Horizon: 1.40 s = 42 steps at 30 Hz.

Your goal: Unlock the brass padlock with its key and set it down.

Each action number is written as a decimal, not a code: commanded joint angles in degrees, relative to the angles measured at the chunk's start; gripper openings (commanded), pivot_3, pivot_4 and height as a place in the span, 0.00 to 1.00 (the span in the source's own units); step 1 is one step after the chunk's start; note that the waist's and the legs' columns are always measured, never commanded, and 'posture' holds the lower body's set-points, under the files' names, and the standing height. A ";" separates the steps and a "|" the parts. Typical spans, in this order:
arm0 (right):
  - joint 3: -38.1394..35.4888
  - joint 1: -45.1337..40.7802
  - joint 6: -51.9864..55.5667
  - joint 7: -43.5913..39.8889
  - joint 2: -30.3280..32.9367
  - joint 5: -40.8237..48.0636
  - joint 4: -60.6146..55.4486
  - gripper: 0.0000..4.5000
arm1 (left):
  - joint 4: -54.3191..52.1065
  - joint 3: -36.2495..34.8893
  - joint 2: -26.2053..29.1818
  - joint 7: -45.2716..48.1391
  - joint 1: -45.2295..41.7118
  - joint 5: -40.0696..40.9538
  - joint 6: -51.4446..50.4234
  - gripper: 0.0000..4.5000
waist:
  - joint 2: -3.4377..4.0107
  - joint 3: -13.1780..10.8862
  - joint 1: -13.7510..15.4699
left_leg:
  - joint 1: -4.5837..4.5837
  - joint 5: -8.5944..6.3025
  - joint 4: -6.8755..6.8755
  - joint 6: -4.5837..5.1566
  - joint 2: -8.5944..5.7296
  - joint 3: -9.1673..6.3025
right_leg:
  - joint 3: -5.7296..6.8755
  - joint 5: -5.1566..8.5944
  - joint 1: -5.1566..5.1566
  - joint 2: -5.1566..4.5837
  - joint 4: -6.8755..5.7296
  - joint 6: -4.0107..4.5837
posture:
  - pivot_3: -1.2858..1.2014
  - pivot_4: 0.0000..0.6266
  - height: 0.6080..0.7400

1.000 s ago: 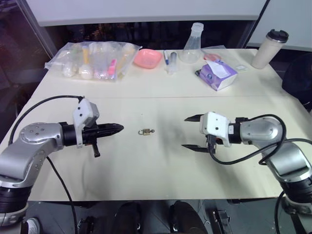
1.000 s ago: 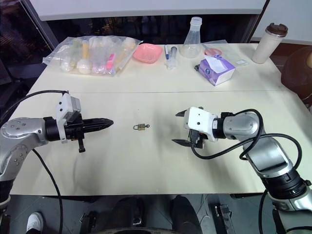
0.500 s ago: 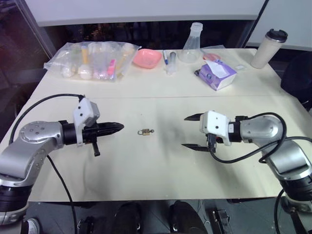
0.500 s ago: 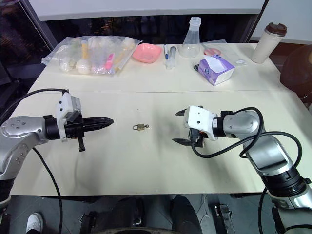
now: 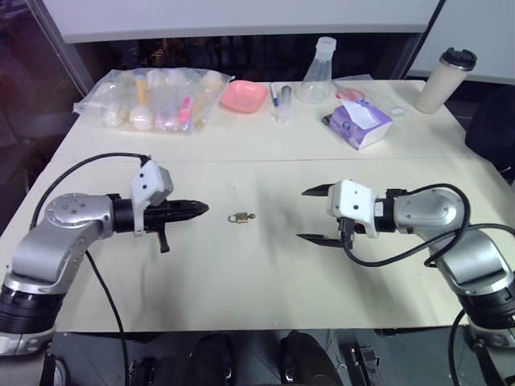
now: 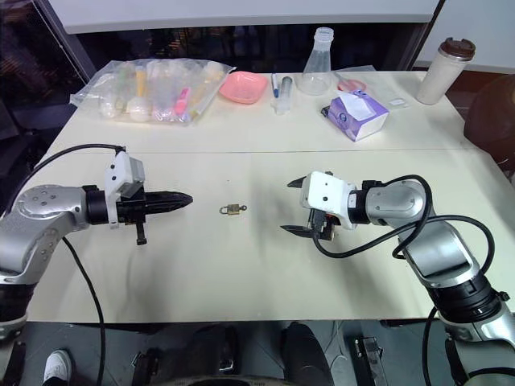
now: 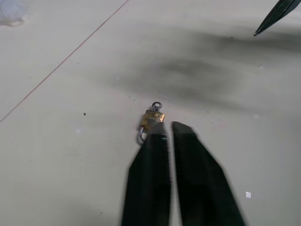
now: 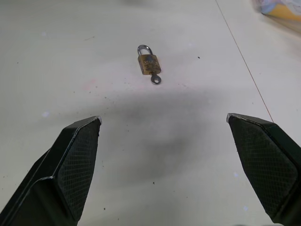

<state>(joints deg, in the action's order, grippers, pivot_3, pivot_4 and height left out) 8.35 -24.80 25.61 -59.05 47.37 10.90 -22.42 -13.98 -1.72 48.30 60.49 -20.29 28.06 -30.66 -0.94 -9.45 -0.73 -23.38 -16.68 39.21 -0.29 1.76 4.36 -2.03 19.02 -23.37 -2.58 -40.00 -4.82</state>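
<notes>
At the middle of the left eye frame, the brass padlock (image 5: 240, 217) lies flat on the pale table (image 5: 265, 281), apart from both grippers. The key (image 8: 155, 78) sits in its keyhole, its round bow sticking out of the end opposite the shackle, which looks seated in the body, so I judge the lock not yet opened.

Left of it in that frame, the left gripper (image 5: 197, 210) has crept a little nearer the padlock than it stood a second ago, and its arm has shifted inward with it. Its fingers were pressed together then; in the left wrist view a thin slit now shows between them, so they are only just parting, barely apart. Those fingers point straight at the lock, which peeks out just beyond their tips.

Right of centre, the right gripper (image 5: 310, 215) has kept its place, fingers spread wide, one up and one down, aimed at the padlock from the other side and well clear of it. Nothing is held by either.

My reading is that the approach has begun: the left gripper is opening as it closes in, probably to pinch the body or the key, while the right waits. The pieces are very small, so a nudge could easily slide the lock away.
</notes>
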 commanded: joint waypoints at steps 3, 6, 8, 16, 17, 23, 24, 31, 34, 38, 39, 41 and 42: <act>-0.68 -0.63 -0.13 0.75 0.11 0.08 -2.03 1.00 | 4.19 4.62 -1.33 2.98 -2.01 -4.78 6.53 0.60 | 0.00 0.00 0.01 | 0.00 0.00 0.00 0.00 0.00 0.00 | 0.00 0.00 0.00 0.00 0.00 0.00 | 0.52 0.24 0.81; -0.63 -1.22 -0.20 1.21 -0.09 -0.24 -1.78 1.00 | 9.54 7.59 -3.91 4.41 -5.27 -7.29 9.96 0.93 | 0.00 0.00 0.06 | 0.00 0.00 0.00 0.00 -0.01 0.00 | 0.01 0.00 0.00 0.01 0.00 0.00 | 0.52 0.24 0.81; -0.42 -1.73 -0.07 1.50 -0.33 -0.42 -1.61 1.00 | 13.46 8.91 -6.02 5.03 -7.39 -8.59 12.31 0.99 | -0.01 -0.01 0.08 | -0.02 0.00 0.02 0.00 -0.02 0.00 | 0.04 0.00 0.00 0.01 0.00 0.00 | 0.52 0.24 0.81; 0.14 -2.68 2.59 1.79 -0.95 0.64 -3.72 1.00 | 32.19 12.75 -14.42 8.18 -15.86 -14.42 22.84 0.99 | -0.01 -0.01 -0.04 | -0.04 -0.01 0.02 0.02 -0.02 0.00 | 0.11 0.00 -0.02 0.02 0.01 0.00 | 0.52 0.24 0.81; 0.52 -2.85 3.15 1.66 -1.33 1.00 -4.27 1.00 | 34.80 13.07 -15.17 8.61 -16.96 -15.16 24.23 0.99 | -0.01 -0.01 -0.06 | -0.05 -0.01 0.02 0.02 -0.02 0.00 | 0.11 0.00 -0.04 0.02 0.01 0.00 | 0.52 0.24 0.81; 2.59 -3.43 3.29 1.64 -1.97 0.03 -4.95 1.00 | 50.32 14.65 -19.62 10.43 -23.73 -19.72 32.27 0.99 | -0.01 -0.01 0.05 | -0.07 -0.01 0.03 0.03 -0.03 -0.01 | 0.15 0.00 -0.04 0.01 0.01 -0.01 | 0.52 0.24 0.81; 2.57 -3.37 3.38 1.71 -1.88 0.04 -5.10 1.00 | 52.02 14.75 -20.23 11.04 -24.45 -20.12 33.05 0.99 | -0.01 -0.01 0.10 | -0.07 -0.01 0.04 0.03 -0.04 -0.01 | 0.16 0.00 -0.04 0.00 0.01 -0.01 | 0.52 0.24 0.81; 2.01 -2.97 4.02 2.47 -1.13 -0.09 -6.12 1.00 | 60.92 15.26 -23.90 13.34 -27.46 -23.81 38.72 0.99 | -0.02 -0.01 0.04 | -0.08 -0.02 0.04 0.04 -0.04 -0.02 | 0.19 -0.01 -0.05 -0.01 0.01 -0.01 | 0.52 0.24 0.81; 1.85 -2.87 4.14 2.73 -0.69 -0.08 -6.45 1.00 | 63.35 16.17 -24.60 13.47 -27.88 -25.88 41.22 0.99 | -0.02 -0.01 0.00 | -0.08 -0.02 0.04 0.04 -0.03 -0.05 | 0.19 -0.01 -0.05 -0.01 0.01 -0.01 | 0.52 0.24 0.81; 1.64 -2.93 4.10 2.88 -0.30 -0.10 -6.52 1.00 | 66.64 17.18 -24.86 12.31 -28.54 -29.07 44.24 0.93 | -0.02 0.00 0.04 | -0.08 -0.02 0.04 0.04 -0.04 -0.05 | 0.20 -0.01 -0.03 -0.02 0.01 -0.01 | 0.52 0.24 0.81; 1.63 -3.02 4.06 2.90 -0.26 -0.11 -6.47 1.00 | 67.16 17.21 -24.88 12.23 -28.67 -29.47 44.59 0.86 | -0.02 0.00 0.11 | -0.08 -0.02 0.04 0.04 -0.04 -0.05 | 0.20 -0.01 -0.03 -0.02 0.01 -0.01 | 0.52 0.24 0.81; 1.62 -3.19 4.00 2.93 -0.22 -0.13 -6.36 1.00 | 67.90 17.31 -24.85 12.19 -28.91 -29.81 44.83 0.70 | -0.02 0.01 0.10 | -0.04 -0.02 0.06 0.04 -0.04 -0.06 | 0.21 -0.01 0.02 -0.03 0.01 -0.01 | 0.52 0.24 0.81; 1.66 -3.29 3.95 2.92 -0.21 -0.15 -6.29 1.00 | 68.29 17.54 -24.68 12.14 -29.01 -30.17 44.97 0.59 | -0.03 0.01 0.07 | -0.03 -0.02 0.08 0.05 -0.04 -0.07 | 0.22 -0.01 0.04 -0.03 0.00 -0.01 | 0.52 0.24 0.81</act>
<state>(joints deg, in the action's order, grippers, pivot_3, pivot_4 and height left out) 11.66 -27.24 29.73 -56.48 46.53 10.82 -27.01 52.28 14.87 22.81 73.98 -49.23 1.05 14.40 -0.96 -9.43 -0.66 -23.39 -16.69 39.30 -0.24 1.72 4.28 -1.80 19.01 -23.29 -2.61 -40.00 -4.83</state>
